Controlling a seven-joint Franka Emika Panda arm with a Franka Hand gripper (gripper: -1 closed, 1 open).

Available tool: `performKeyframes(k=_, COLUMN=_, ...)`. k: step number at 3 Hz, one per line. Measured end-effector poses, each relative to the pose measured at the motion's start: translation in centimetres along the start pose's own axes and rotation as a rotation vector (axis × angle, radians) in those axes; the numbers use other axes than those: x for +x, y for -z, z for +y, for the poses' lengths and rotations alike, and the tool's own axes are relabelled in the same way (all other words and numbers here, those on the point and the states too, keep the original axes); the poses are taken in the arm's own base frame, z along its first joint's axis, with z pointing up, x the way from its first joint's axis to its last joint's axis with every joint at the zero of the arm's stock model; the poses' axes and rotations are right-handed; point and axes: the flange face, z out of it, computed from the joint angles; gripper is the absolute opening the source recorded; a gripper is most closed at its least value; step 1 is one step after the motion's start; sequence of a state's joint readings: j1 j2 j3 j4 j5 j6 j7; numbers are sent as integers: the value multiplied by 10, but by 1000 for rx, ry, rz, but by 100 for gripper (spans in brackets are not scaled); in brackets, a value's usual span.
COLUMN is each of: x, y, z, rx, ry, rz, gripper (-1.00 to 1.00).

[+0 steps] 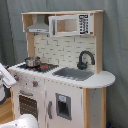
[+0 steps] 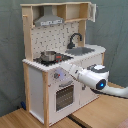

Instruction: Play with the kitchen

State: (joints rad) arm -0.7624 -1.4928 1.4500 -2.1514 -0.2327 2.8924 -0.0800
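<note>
Reaching in from the second exterior view's right, my arm [image 2: 92,76] points at the kitchen [image 2: 50,95], which stands tall just past its tip, near the knobs at the front edge by the stove. I cannot tell if my gripper is apart or together. White panels, pale wood, shiny pot [image 2: 48,56], curved black faucet [image 2: 75,39]

Kitchen [image 2: 50,75] upright on wood floor [image 2: 30,120]. Small pot [image 2: 48,56] on stove. White arm [image 2: 92,77] reaches toward stove-front knobs; end effector hidden.
</note>
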Motion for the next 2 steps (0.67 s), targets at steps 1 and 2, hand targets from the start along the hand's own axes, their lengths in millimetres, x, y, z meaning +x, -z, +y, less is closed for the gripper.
performKeyframes(k=1, x=6, y=6, z=-8, rx=5, ry=-9, rz=88, gripper=100)
performKeyframes(k=2, x=-3, y=4, z=-28, rx=32, ry=-17, rz=142, gripper=100)
